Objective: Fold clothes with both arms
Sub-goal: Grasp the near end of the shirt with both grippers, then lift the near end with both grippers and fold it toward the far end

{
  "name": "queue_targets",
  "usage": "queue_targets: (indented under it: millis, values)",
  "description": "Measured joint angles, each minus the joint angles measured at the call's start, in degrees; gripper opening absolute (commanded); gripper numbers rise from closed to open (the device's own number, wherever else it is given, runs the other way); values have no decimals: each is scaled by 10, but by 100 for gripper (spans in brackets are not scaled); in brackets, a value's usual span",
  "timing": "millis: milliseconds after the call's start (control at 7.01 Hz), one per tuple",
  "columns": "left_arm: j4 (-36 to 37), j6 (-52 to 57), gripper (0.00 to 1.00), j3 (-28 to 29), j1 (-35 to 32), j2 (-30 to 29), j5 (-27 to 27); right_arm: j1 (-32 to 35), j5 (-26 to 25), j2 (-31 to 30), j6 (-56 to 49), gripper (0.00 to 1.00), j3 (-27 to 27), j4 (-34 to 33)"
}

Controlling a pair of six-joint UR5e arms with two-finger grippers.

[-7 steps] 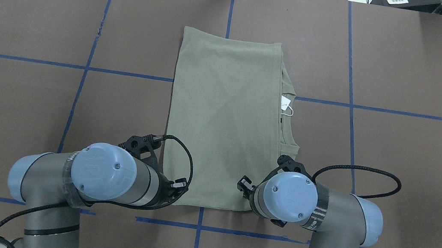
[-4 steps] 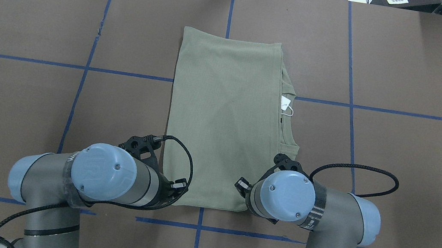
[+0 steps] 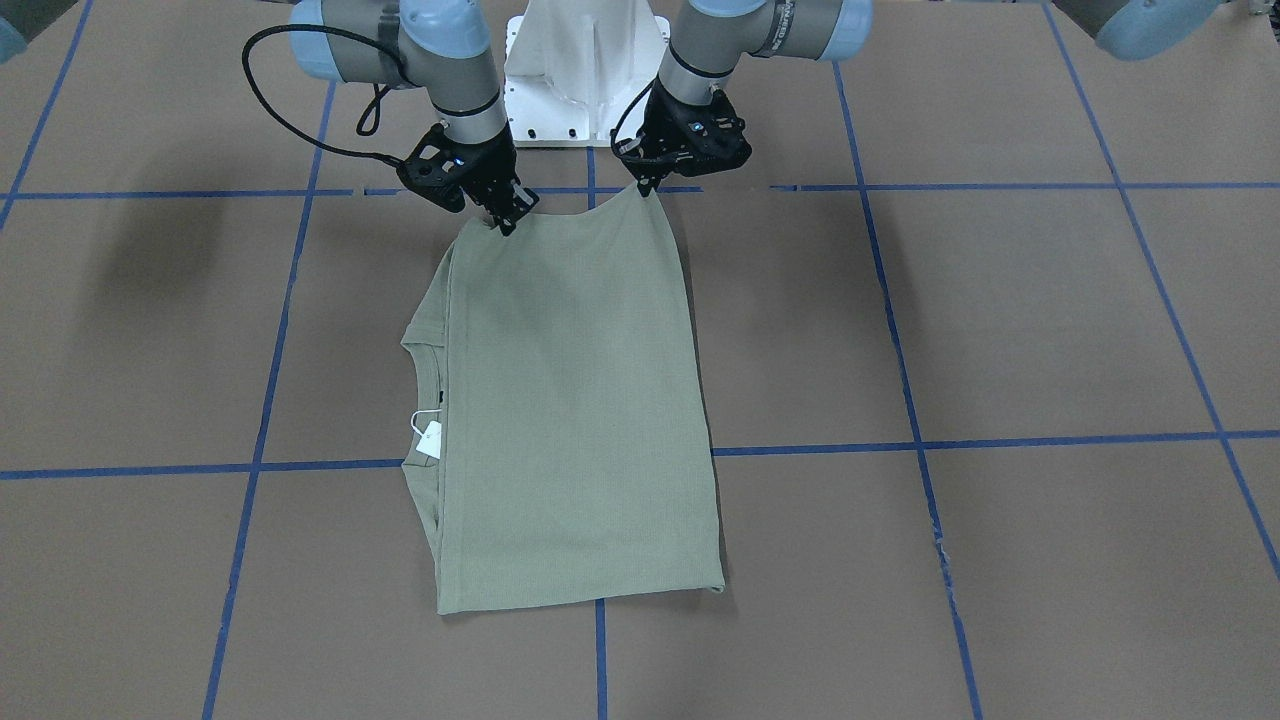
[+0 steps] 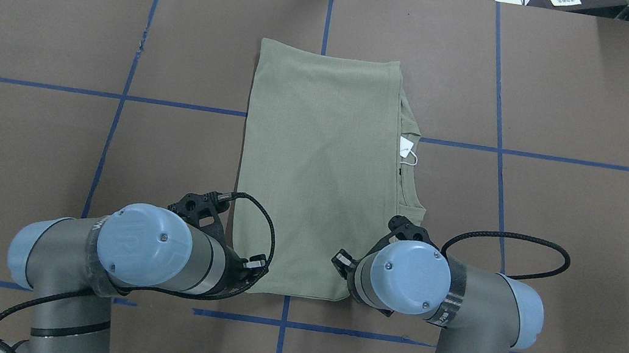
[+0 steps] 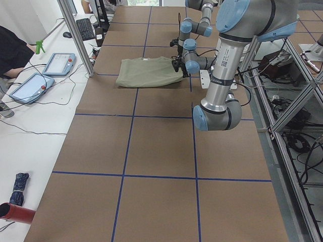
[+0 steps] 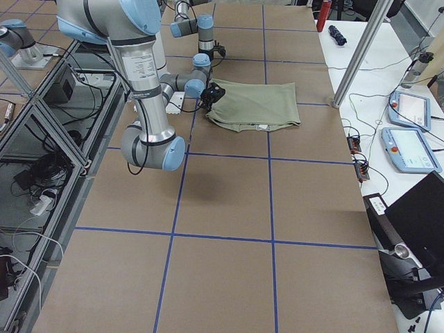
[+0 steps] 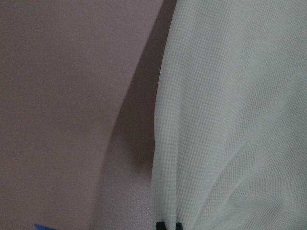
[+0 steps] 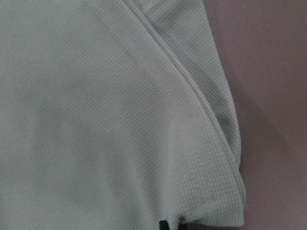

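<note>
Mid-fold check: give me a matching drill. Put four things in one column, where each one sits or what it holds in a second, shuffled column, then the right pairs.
Column one
1. left claw
2. right claw
3. white hang tag
4. white pedestal base

Column two
A. by the neck opening of the green knit shirt
B. shut on the shirt's robot-side corner, on the neckline side
C. at the robot's end of the table, beyond the shirt
D. shut on the shirt's robot-side corner, on the plain folded side

Pairs: 1-D, 2-B, 3-A, 4-C
</note>
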Motion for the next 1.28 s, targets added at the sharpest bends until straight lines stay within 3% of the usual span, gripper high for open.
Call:
queue_targets:
  millis: [428, 713, 998, 1283]
  values:
    - [73, -4, 0, -86, 37, 16, 1, -20, 23, -43, -3, 0, 90, -1]
    - [122, -8, 0, -130, 67, 16, 0, -27, 94, -52, -3, 0, 133, -5]
    - [143, -7, 0, -152, 75, 14, -2, -22, 104, -48, -3, 0, 137, -6]
    - [141, 2, 0, -150, 40, 8, -2, 7, 69, -32, -23, 0, 111, -3]
